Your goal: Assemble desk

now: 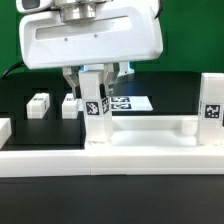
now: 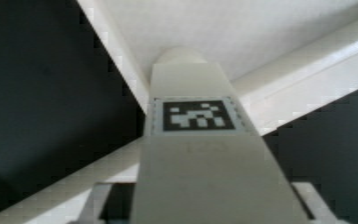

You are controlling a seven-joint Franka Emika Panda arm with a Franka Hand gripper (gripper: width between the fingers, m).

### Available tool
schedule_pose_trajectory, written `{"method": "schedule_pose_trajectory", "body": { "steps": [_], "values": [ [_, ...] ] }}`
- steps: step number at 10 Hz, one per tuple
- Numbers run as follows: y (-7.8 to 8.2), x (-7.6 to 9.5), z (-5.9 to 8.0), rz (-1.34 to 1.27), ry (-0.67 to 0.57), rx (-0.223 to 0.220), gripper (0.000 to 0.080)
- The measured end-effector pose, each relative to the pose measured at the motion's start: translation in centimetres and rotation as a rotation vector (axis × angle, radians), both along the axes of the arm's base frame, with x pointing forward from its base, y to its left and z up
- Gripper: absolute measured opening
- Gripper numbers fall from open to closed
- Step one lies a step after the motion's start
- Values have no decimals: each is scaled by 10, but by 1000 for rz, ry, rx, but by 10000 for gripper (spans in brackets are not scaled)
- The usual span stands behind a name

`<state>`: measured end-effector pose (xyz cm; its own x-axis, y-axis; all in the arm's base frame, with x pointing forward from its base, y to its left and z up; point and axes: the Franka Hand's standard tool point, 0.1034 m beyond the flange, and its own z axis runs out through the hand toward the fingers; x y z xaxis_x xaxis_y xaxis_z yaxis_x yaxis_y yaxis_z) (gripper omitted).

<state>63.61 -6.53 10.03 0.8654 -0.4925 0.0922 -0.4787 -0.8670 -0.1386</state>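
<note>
Nearest you, the desk top (image 1: 130, 152) lies on the black counter (image 1: 175, 90). Your tool (image 1: 96, 88) pinches a tagged leg (image 1: 97, 112) upright on it. Another leg (image 1: 212, 108) stands at the exterior view's right. Loose legs (image 1: 40, 103) lie behind.

A: How many desk tops lie on the counter (image 1: 170, 85)?
B: One desk top (image 1: 140, 150), along the near edge.
A: Tall legs?
B: Two, each tagged: the held leg (image 1: 98, 108) and the end leg (image 1: 213, 110), by the near corner on the exterior view's right.
A: Smaller white pieces?
B: Three: the outer block (image 1: 38, 104) and the inner block (image 1: 70, 103) toward the far edge, plus one short stub (image 1: 188, 126) on the desk top; whether they are legs I cannot tell.
A: Grippers?
B: One gripper (image 1: 93, 88), with two fingers (image 1: 71, 80).
A: Boards?
B: One marker board (image 1: 137, 102); its tags are partly hidden, so I cannot count them
</note>
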Motion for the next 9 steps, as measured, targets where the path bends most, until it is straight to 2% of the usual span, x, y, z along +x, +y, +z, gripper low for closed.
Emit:
{"method": "schedule_pose_trajectory", "body": {
  "steps": [2,6,8,9],
  "values": [
    [-4,-1,-1,-223,12,38,289],
    [-2,-7,-2,-889,67,184,292],
    [10,-7,-2,-1050,101,206,292],
    [10,-7,-2,-1095,104,209,294]
  ]
}}
